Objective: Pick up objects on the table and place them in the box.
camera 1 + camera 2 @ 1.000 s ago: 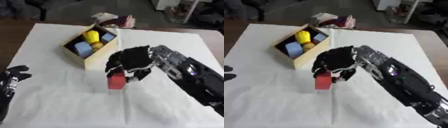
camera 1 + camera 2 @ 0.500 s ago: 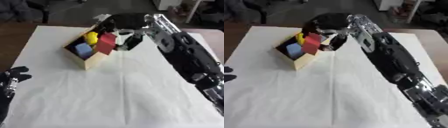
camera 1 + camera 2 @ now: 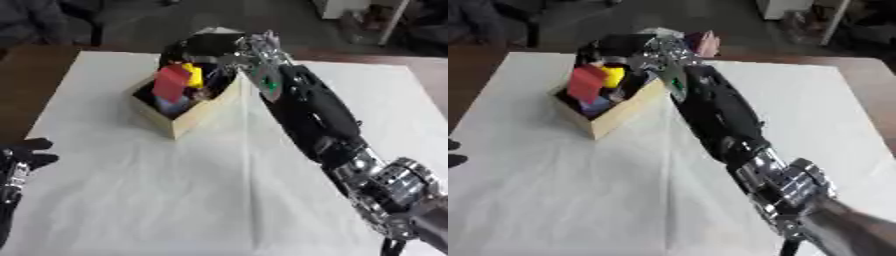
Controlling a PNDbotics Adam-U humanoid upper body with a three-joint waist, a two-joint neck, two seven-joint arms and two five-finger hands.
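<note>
The open wooden box [image 3: 203, 113] stands at the back left of the white cloth. Inside it lie a yellow piece [image 3: 194, 75] and a blue piece [image 3: 170, 105]. My right hand [image 3: 198, 48] reaches over the box from the right, its fingers curled round the top of a red block [image 3: 171, 82]. The block hangs upright and slightly tilted over the box's opening, above the other pieces. Its lower end is hard to separate from the contents. My left hand [image 3: 21, 161] rests open at the lower left edge, holding nothing.
A pink and white bundle [image 3: 703, 42] lies just behind the box at the table's far edge. The white cloth [image 3: 175, 200] covers the table, with bare brown tabletop [image 3: 26, 75] to the left. My right forearm [image 3: 306, 110] crosses the cloth diagonally.
My right hand lifted the red block off the cloth and carried it back and left, and now holds it over the box. The left hand has not moved.
</note>
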